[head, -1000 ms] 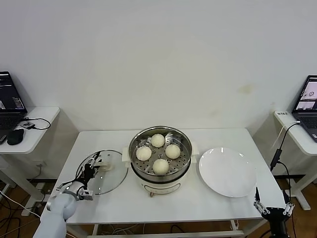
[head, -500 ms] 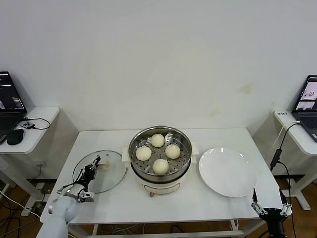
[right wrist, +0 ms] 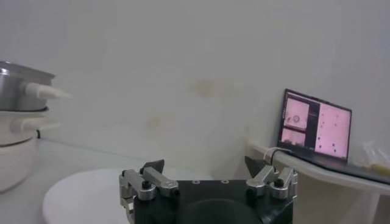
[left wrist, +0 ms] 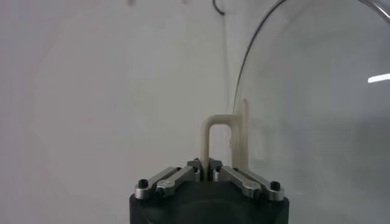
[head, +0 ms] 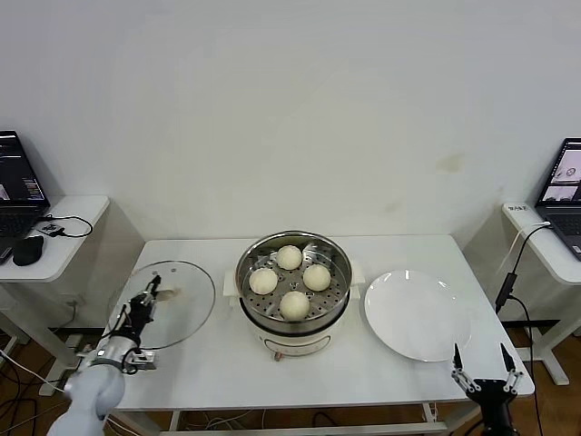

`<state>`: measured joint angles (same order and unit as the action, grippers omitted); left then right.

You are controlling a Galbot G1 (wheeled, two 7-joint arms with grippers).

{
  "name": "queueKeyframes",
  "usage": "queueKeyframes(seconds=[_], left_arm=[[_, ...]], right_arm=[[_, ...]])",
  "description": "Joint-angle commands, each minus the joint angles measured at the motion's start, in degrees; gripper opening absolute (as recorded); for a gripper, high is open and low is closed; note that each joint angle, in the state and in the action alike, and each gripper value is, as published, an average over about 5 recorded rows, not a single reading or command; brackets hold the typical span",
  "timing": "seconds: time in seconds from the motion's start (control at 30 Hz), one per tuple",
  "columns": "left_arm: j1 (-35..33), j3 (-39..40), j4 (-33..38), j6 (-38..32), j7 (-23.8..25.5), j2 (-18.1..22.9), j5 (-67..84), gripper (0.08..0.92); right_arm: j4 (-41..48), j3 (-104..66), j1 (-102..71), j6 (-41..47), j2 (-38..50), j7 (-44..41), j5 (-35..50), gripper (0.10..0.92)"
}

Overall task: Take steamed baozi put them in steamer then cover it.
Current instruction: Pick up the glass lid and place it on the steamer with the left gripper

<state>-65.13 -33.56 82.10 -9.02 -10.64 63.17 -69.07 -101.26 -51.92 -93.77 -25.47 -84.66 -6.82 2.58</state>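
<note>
Gripping cover (head: pixel 163 304) handle — left pincer (head: pixel 143 304), tilted

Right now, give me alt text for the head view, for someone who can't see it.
The left claw holds the glass cover by its handle, raised and tilted at the table's left end. Four baozi sit in the open steamer at centre, beside a bare white plate. The right claw hangs open off the front right corner.
</note>
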Motion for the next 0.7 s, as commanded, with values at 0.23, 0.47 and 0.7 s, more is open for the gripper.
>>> queueKeyframes(seconds=[0.23,0.47,0.7], left_arm=[[-13.56,-10.09,32.8,11.72,13.96,-7.5,9.71,0.139],[-10.66,4.15,38.28,18.11,14.12,-12.87,23.82,0.139],[-1.14,21.52,37.75,26.43,15.59,-15.82,25.42,0.139]], right_arm=[[0.9,1.88,0.37,0.15,0.96,-0.32,-0.24,0.823],[1.7,3.05,0.89,0.14,1.03,-0.5,-2.01,0.823],[1.28,4.45,1.29,0.36,-0.47,-0.4,-5.87,0.823]])
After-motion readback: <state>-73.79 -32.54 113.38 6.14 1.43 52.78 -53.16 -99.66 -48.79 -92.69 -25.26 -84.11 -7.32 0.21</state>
